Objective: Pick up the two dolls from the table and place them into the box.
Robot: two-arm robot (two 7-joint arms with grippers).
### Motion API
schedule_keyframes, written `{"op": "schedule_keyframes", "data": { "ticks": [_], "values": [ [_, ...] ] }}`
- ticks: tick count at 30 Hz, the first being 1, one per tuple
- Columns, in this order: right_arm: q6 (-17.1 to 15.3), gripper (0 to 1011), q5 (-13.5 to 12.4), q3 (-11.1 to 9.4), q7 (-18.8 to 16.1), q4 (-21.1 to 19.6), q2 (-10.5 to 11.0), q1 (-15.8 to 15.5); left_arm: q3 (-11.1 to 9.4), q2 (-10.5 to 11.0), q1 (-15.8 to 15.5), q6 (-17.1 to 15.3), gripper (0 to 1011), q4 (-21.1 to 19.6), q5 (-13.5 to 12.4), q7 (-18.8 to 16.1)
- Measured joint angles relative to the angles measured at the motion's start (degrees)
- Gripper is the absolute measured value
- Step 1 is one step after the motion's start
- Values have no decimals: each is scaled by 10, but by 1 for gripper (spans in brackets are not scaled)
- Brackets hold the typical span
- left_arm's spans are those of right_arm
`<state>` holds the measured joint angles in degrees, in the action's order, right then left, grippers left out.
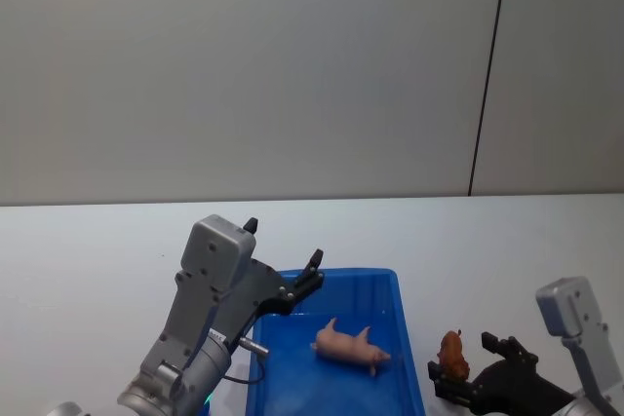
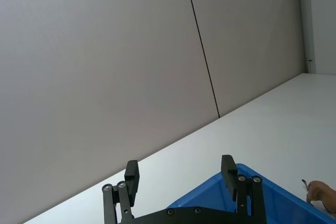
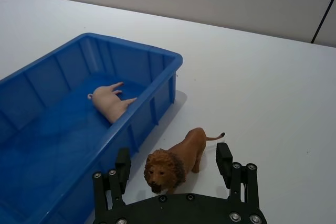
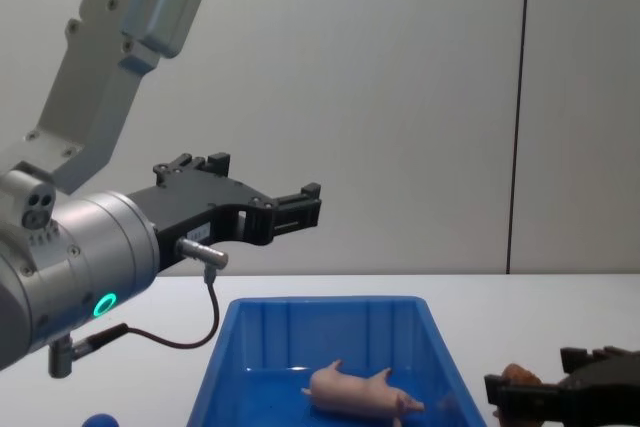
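The pink pig (image 1: 351,346) lies on its side on the floor of the blue box (image 1: 375,289), legs pointing outward, toward the box's far wall. The reddish-brown lion (image 1: 451,355) stands upright on the white table (image 1: 97,241), just beside the outside of the box's right wall. The right gripper (image 3: 173,155) is low at the table with its fingers (image 3: 223,158) spread wide, one on each side of the lion; the right wrist view shows a gap on both sides, so neither finger touches it. The left gripper (image 2: 179,163) hangs raised above the box's left, far end, its fingers (image 2: 131,171) also spread apart and carrying nothing.
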<state>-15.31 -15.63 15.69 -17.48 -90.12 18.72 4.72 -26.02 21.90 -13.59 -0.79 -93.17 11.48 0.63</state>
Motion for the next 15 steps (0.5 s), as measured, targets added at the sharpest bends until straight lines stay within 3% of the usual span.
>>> {"op": "schedule_keyframes", "data": {
  "ticks": [11, 15],
  "values": [
    [5, 998, 12, 3, 2, 30, -8, 13, 0, 0, 0, 0, 1001, 0, 0, 0],
    [7, 924, 15, 4, 1, 41, -11, 19, 0, 0, 0, 0, 1001, 0, 0, 0]
  ]
}}
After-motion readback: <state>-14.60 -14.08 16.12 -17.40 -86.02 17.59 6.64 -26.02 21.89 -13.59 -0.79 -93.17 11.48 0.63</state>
